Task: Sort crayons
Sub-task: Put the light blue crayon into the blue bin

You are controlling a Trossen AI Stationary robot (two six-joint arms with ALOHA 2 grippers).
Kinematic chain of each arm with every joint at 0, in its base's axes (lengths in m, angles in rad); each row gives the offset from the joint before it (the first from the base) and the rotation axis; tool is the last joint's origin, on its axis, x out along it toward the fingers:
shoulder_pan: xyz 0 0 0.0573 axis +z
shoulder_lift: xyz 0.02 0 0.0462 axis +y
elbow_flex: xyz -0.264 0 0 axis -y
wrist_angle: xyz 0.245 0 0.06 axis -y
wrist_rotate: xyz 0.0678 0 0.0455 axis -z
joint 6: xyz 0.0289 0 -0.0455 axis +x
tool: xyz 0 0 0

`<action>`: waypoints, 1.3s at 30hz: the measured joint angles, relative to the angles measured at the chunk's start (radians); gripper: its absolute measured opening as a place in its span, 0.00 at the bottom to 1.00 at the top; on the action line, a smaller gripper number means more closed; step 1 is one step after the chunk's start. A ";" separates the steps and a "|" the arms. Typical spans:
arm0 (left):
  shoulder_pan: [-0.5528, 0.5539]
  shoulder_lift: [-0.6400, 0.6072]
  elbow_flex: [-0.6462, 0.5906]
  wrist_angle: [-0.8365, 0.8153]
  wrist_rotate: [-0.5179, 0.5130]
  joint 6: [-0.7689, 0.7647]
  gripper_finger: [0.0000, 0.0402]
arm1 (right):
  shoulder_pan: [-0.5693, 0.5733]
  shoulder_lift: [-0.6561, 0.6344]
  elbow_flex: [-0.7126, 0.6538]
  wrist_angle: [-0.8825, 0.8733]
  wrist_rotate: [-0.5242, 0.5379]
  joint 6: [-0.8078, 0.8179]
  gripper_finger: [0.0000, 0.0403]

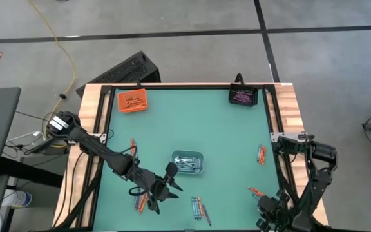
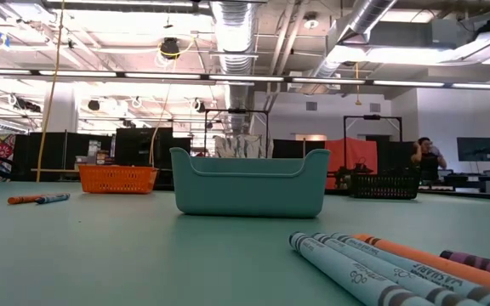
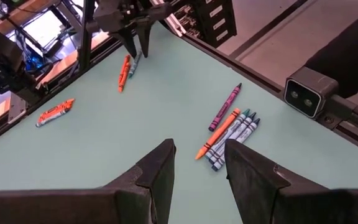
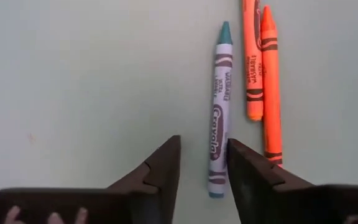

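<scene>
My right gripper (image 4: 202, 163) hangs open over the table's near right corner, pointing down. Its fingers straddle the blunt end of a grey-blue crayon (image 4: 218, 112) that lies flat beside two orange-red crayons (image 4: 261, 68). The left wrist view shows this gripper (image 3: 135, 45) above them. My left gripper (image 3: 199, 163) hovers open and holds nothing, near the front middle (image 1: 172, 187). Ahead of it lies a bunch of crayons (image 3: 229, 130). More crayons lie at the right (image 1: 261, 153) and front left (image 1: 138, 201). My right gripper comes from above with one finger (image 4: 244, 163) right beside the grey-blue crayon's blunt end (image 4: 216, 180). I cannot tell whether it touches. The crayon lies flat on the table, along the gap between the fingers.
A teal-green tray (image 1: 187, 162) with grey-blue crayons stands mid-table. An orange tray (image 1: 133, 101) is at the far left and a black tray (image 1: 242, 96) at the far right. A camera box (image 3: 307, 94) sits at the near edge.
</scene>
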 joint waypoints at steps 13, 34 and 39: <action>0.000 0.000 0.000 -0.011 0.000 -0.001 0.32 | -0.027 -0.037 -0.027 0.058 -0.009 -0.044 0.05; -0.004 0.000 0.000 -0.241 -0.123 -0.096 0.32 | -0.271 -0.123 0.046 0.048 0.145 -0.541 0.00; -0.038 -0.002 0.000 -0.386 -0.248 -0.191 0.32 | -0.424 -0.123 0.071 0.072 0.208 -0.864 0.00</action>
